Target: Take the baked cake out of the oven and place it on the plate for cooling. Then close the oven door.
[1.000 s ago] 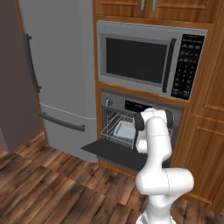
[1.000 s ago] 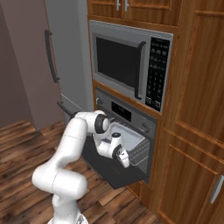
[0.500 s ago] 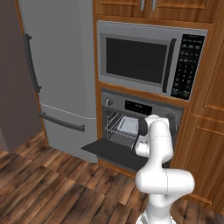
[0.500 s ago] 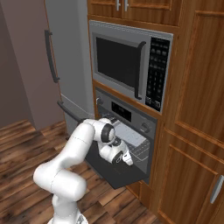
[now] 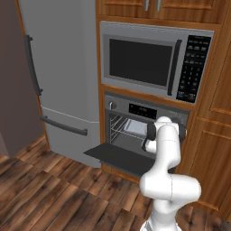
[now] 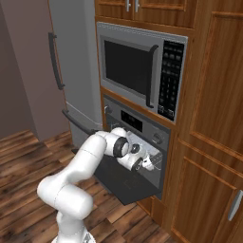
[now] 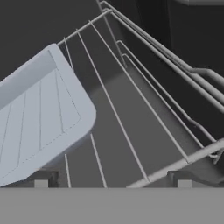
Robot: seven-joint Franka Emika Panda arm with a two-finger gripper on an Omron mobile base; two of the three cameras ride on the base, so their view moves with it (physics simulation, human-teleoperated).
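The oven point(image 5: 144, 109) point(image 6: 137, 124) stands open, and its door point(image 5: 118, 155) point(image 6: 119, 184) lies flat, dropped down in front of it. My gripper point(image 6: 148, 163) point(image 7: 112, 183) is open and reaches into the cavity over the door, holding nothing. In the hand view a pale grey ridged tray point(image 7: 39, 118) rests on the wire rack point(image 7: 131, 113), left of centre, just beyond my left fingertip point(image 7: 41, 181). The same tray point(image 5: 135, 128) shows inside the oven in the left base view. I cannot make out the cake itself. The plate is out of view.
A silver microwave point(image 5: 153, 61) point(image 6: 137, 66) sits directly above the oven. A grey fridge point(image 5: 58, 76) point(image 6: 71, 71) stands to the left. Wooden cabinets point(image 5: 216, 135) point(image 6: 209, 118) rise on the right. The rack's side rails point(image 7: 175, 61) run along the cavity wall.
My hand has moved forward over the dropped door and further into the oven cavity. The jaws have stayed open.
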